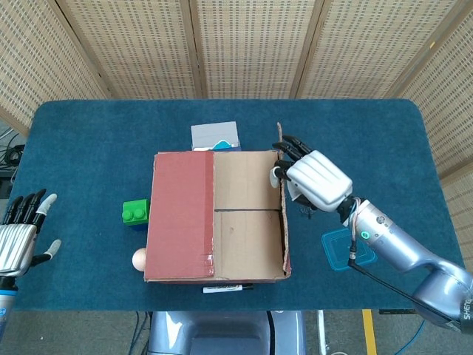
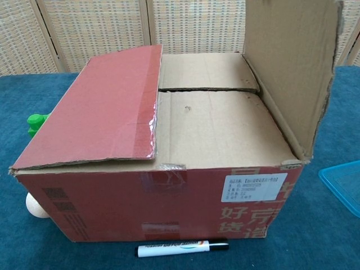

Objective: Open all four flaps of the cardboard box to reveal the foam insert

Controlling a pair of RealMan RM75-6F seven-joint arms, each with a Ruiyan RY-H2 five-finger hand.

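Red cardboard box (image 1: 181,214) sits mid-table on the dark blue cloth-covered table (image 1: 89,140). Its right outer flap (image 2: 292,73) stands upright; the left red flap (image 2: 101,107) lies closed, the two brown inner flaps (image 2: 216,121) flat. Right hand (image 1: 314,177) at the upright flap's far end, fingers against its top edge; grip unclear. Left hand (image 1: 21,237) near the table's left edge, fingers spread, holding nothing. White marker pen (image 2: 183,247) just before the box.
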